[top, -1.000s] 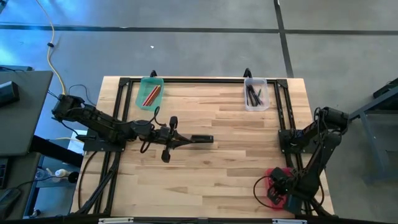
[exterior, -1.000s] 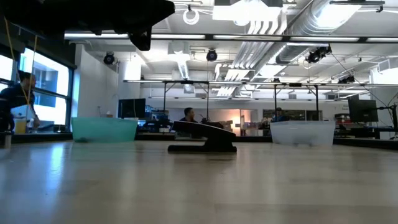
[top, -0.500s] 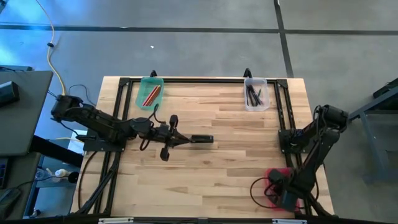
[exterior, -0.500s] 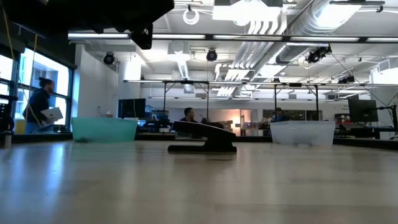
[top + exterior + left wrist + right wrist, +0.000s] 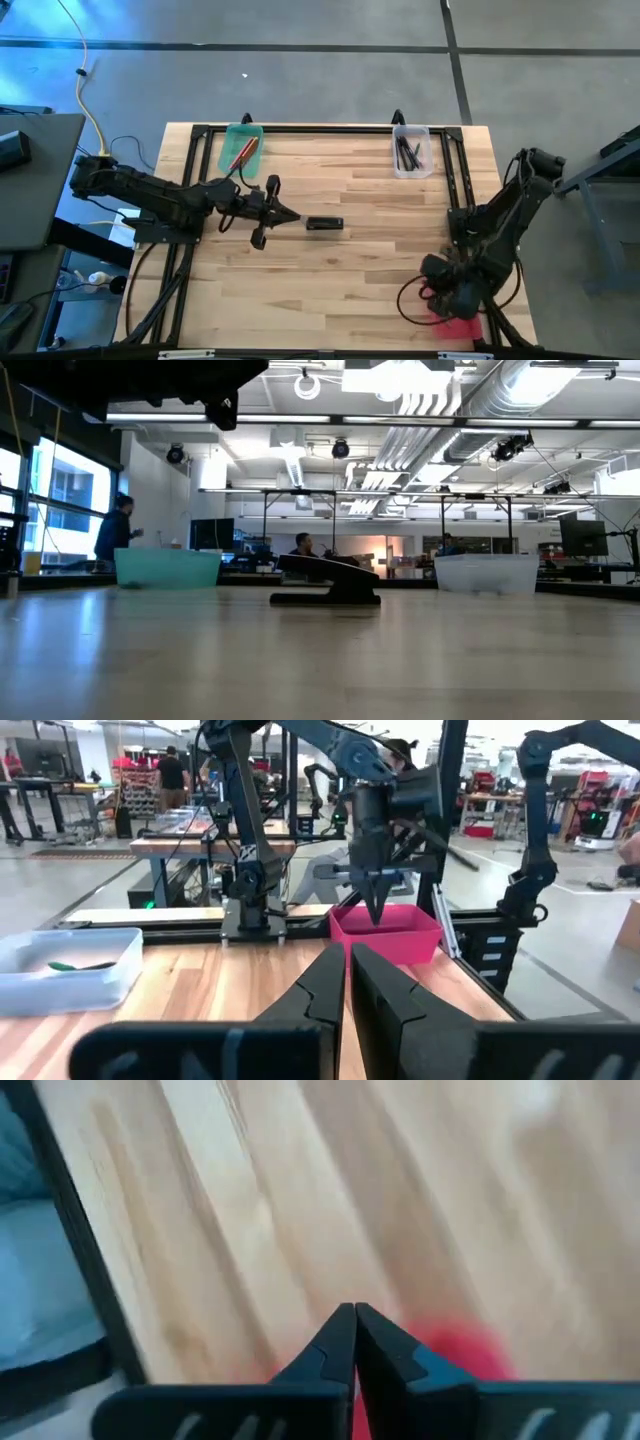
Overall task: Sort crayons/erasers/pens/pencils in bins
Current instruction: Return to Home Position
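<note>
Right gripper, fingertips pressed together, hangs with the red bin just below; left gripper (likewise closed, empty) points toward it.

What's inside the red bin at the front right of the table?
Nothing of its contents shows. From above, the right arm covers most of the solid red plastic bin; in the left wrist view its opaque wall hides the inside.

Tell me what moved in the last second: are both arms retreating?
Yes. The left gripper drew back leftward, away from the black block mid-table. The right gripper rose from the red bin, uncovering more of it. No grip or release visible. The black block, green bin and clear bin stayed put.
</note>
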`<action>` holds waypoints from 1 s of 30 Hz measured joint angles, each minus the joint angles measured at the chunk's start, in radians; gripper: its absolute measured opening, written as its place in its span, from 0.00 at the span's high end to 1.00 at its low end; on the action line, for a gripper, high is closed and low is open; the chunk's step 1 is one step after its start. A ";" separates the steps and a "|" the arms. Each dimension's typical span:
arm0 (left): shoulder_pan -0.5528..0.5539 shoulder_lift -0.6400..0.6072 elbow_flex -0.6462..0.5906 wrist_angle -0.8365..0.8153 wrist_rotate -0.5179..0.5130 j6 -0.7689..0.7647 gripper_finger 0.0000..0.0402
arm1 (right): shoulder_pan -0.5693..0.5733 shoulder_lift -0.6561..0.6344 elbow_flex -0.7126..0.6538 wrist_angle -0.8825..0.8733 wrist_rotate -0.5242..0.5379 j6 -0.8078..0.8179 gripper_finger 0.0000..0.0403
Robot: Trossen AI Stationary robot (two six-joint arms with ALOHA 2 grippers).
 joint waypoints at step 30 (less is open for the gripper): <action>0.158 -0.150 0.000 -0.199 0.214 0.113 0.98 | -1.014 -0.109 -0.328 1.246 -0.464 -1.683 1.00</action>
